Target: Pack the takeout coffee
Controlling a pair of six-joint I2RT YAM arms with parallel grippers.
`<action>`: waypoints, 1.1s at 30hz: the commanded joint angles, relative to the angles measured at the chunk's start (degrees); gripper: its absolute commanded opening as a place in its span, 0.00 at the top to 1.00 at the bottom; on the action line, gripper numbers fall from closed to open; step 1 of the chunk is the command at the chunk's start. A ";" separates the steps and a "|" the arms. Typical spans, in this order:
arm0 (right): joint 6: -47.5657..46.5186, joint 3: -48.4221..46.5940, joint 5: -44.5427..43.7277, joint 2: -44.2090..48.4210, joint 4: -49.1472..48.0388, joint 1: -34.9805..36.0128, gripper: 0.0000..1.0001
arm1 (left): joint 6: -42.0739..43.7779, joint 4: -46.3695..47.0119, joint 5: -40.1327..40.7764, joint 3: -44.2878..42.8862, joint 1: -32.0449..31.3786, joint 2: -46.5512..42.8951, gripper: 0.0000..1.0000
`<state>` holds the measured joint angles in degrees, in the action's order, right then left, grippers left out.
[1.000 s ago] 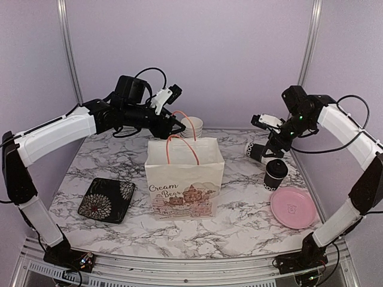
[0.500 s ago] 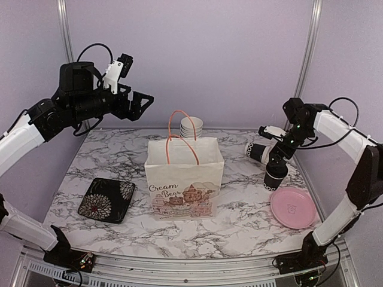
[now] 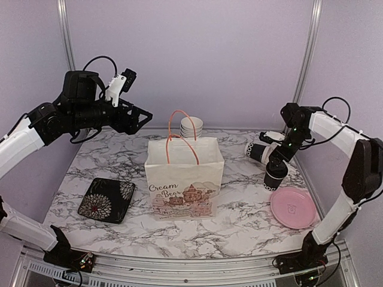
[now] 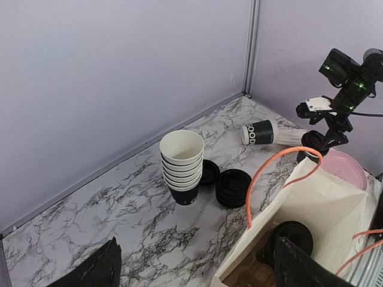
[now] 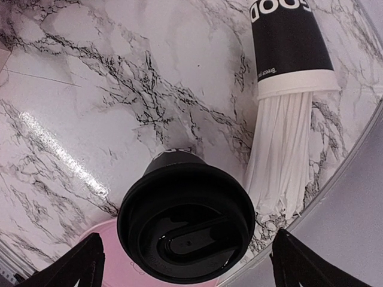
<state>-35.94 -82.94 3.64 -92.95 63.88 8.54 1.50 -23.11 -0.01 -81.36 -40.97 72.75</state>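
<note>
One takeout coffee (image 5: 187, 230), a black cup with a black lid, stands at the right of the table (image 3: 276, 176). My right gripper (image 5: 188, 254) hangs open just over it (image 3: 279, 156), one finger on each side of the lid and neither touching. Another lidded takeout coffee (image 4: 293, 234) sits inside the cream paper bag (image 3: 184, 179) in the middle. My left gripper (image 3: 141, 117) is raised up and to the left of the bag, open and empty (image 4: 197, 254).
A black cup spilling white straws (image 5: 287, 89) lies beside the standing coffee. Behind the bag stand nested white-lined cups (image 4: 182, 161) and a pile of black lids (image 4: 233, 187). A pink plate (image 3: 293, 208) is front right, a black flowered dish (image 3: 106, 199) front left.
My left gripper has drawn back from over the bag, up and to the left, and its jaws have opened. My right gripper has come down over the standing coffee.
</note>
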 commanded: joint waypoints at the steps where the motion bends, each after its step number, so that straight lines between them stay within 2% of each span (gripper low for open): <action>1: 1.19 0.03 -1.13 -1.62 0.27 -1.14 0.06 | -0.71 -2.38 -3.09 -0.46 -0.07 -0.23 0.11; 5: 1.24 0.09 -0.82 -2.93 0.60 -1.75 0.09 | -0.66 -2.40 -2.82 0.30 -0.07 -0.93 0.11; 13: 0.88 0.63 0.83 -3.07 1.95 -2.16 0.22 | -0.40 -2.71 -2.63 0.94 -0.07 -1.85 0.11; 20: -0.71 2.81 3.39 0.37 3.24 -2.05 0.37 | 0.22 -4.63 -1.50 0.38 -0.03 -1.65 0.11; 22: -1.67 3.22 5.17 2.65 4.03 -1.45 0.38 | 0.33 -5.53 -0.88 -0.16 -0.07 -1.67 0.10; 25: -2.92 4.92 7.64 7.55 5.23 2.84 0.39 | 1.89 -9.12 -0.43 -2.85 -0.07 -1.30 0.10; 30: -3.45 8.56 13.44 16.60 4.55 13.29 0.39 | 6.71 -18.09 8.54 -13.04 0.19 1.13 0.06; 33: -5.39 9.15 18.05 19.08 6.22 19.87 0.40 | 6.37 -22.23 10.34 -17.43 0.23 3.27 0.06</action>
<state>-38.74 -74.37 13.82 -76.82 67.59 21.89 5.78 -37.95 5.04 -92.88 -40.97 74.13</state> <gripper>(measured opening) 0.695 0.943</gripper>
